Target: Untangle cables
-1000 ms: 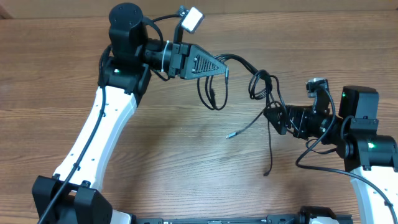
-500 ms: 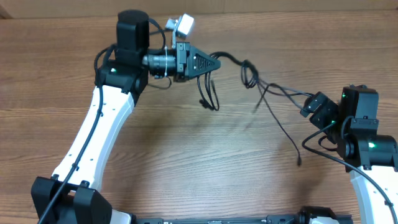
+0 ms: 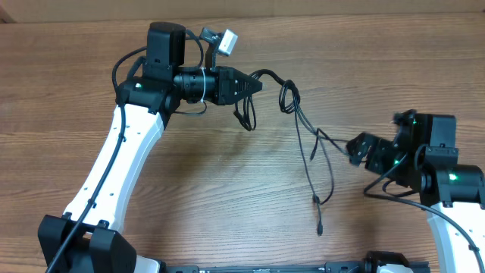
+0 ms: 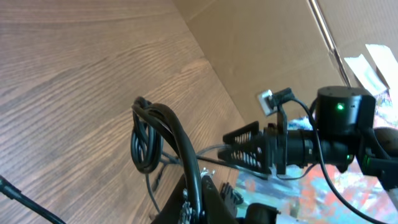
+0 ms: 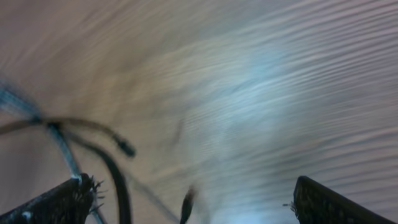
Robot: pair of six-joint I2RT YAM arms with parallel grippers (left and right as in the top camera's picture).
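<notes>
**Overhead.** The wood-grain table (image 3: 227, 197) is brown with fine straight streaks. Thin, black, round-section cables (image 3: 289, 97) hang slack over it. Their long axis runs roughly from 12 to 6 o'clock.
- **Plug:** nearest the bases, at about 5 o'clock, a small plug (image 3: 319, 228) ends the longest strand and points towards 6.
- **Right gripper:** at 3 o'clock the right gripper (image 3: 356, 149) faces 9 o'clock. One strand reaches its tip; contact cannot be told.
- **Knot and loop:** farther off, at 1 o'clock, the strands bunch in a tight knot. A narrow loop dangles beside it, just above centre.
- **Left gripper:** at 12 o'clock the left gripper (image 3: 259, 85), a black tapered wedge pointing to 3 o'clock, is clamped on the cables.

**Right wrist, blurred.** The dark fingers (image 5: 68, 200) stand wide apart at the lower corners. Strands cross at 8 o'clock.

**Left wrist.** This view shows the bundle as glossy cords arching out of the grip into a doubled coil. The right arm (image 4: 339, 121) and a cardboard wall (image 4: 280, 37) lie beyond.
</notes>
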